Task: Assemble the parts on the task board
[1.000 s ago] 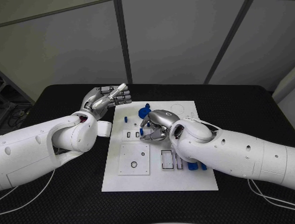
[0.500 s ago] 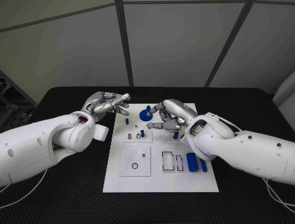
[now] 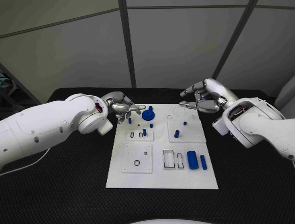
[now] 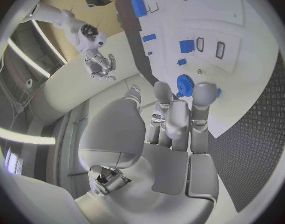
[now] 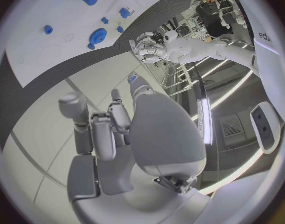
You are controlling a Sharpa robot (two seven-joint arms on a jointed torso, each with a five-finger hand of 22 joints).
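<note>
The white task board (image 3: 162,175) lies mid-table, also seen from the wrists (image 4: 204,15) (image 5: 30,50). A blue gear (image 3: 149,115) (image 4: 184,84) (image 5: 97,36) stands at its far left corner. My left hand (image 3: 122,108) (image 4: 176,119) hovers above the board's far left, one finger stretched out towards the gear, and it holds nothing. My right hand (image 3: 203,96) (image 5: 111,129) hovers above the board's far right corner, fingers loosely bent and apart, with nothing in them. Small blue pegs (image 3: 176,134) stand in the board's middle. Two blue cylinders (image 3: 192,158) lie near right.
A raised white plate (image 3: 136,158) with holes sits at the board's near left, and dark rectangular slots (image 3: 168,158) lie beside the cylinders. Black table mat (image 3: 255,177) surrounds the board. Grey wall panels stand behind the table.
My right hand has risen from the board's middle and drawn back to the far right corner. My left hand has moved sideways in mid-air towards the gear. The camera has shifted.
</note>
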